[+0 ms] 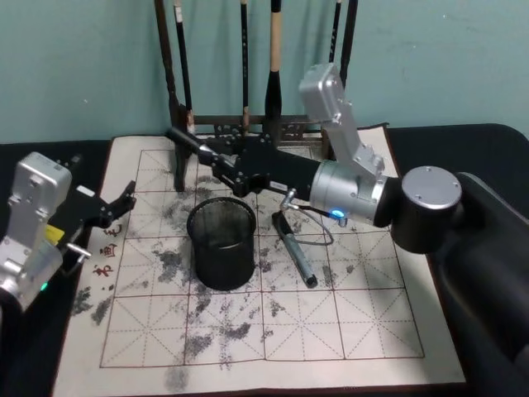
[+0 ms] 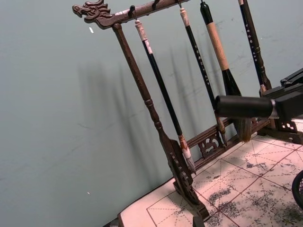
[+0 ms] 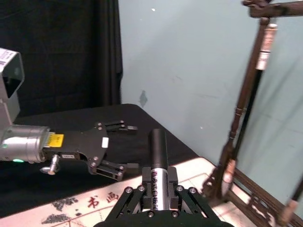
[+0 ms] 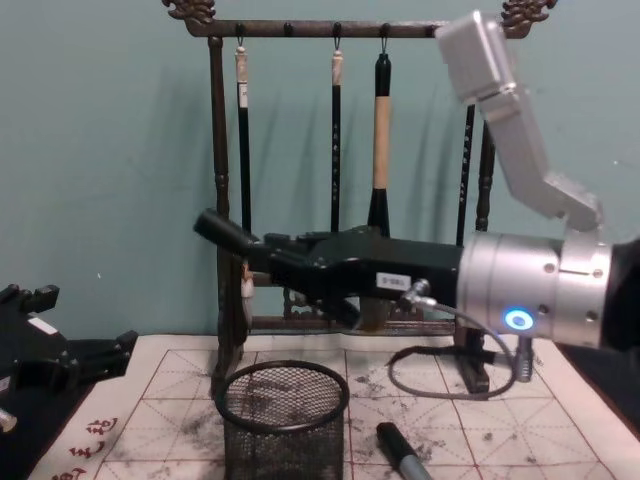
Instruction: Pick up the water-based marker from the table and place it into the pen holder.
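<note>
Two markers in scene. Water-based marker (image 4: 228, 236) clamped in right gripper (image 4: 285, 258), held roughly level, black cap pointing left, raised above pen holder (image 4: 285, 425), toward its far-left side, clear of rim. Second marker (image 1: 296, 248) lies flat on table (image 1: 347, 314) mat, just right of pen holder, not touching. Left gripper (image 1: 124, 198) at mat's left edge, fingers spread apart, holding nothing. Brush rack (image 4: 215, 150) stands at far edge, behind pen holder.

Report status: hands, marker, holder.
Right hand shut on marker, above and behind pen holder. Left hand open, parked left. Second marker lies on mat beside holder.
</note>
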